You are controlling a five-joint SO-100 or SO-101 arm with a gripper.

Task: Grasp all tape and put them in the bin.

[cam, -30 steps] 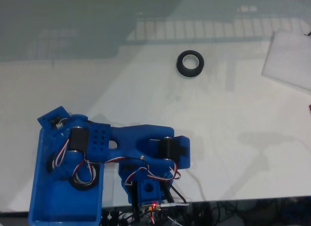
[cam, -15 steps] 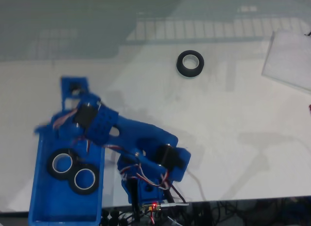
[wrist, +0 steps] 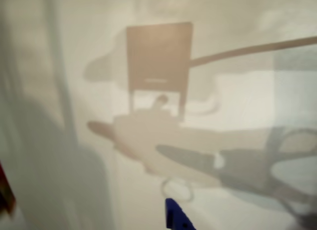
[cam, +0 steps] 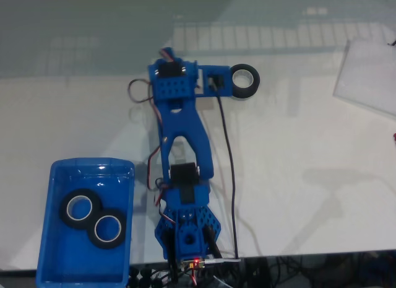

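In the fixed view I see the bright blue rectangular plastic bin (cam: 46,251) at the near left of the white, smooth bench (cam: 309,152), its corners rounded and its rim raised and glossy. Two black ring-shaped tape rolls lie flat inside it, touching one another: one (cam: 80,209) toward the left wall, the other (cam: 107,226) just right and nearer; both have pale whitish cores. I can read no writing on them.

Right of the bin, my blue 3D-printed arm (cam: 185,139) stretches from its base at the near edge out toward the far side, with red, white and black wires looped along it. The gripper (cam: 224,83) points mostly down at the arm's far end, and the third black tape roll (cam: 245,81) lies flat to its right, clear of its tip. I cannot tell whether the fingers are apart or together.

At the far right lies a pale translucent sheet (cam: 366,77).

The wrist view gives me a blurred pale surface with shadows, and a small blue tip (wrist: 174,217) at the bottom edge.
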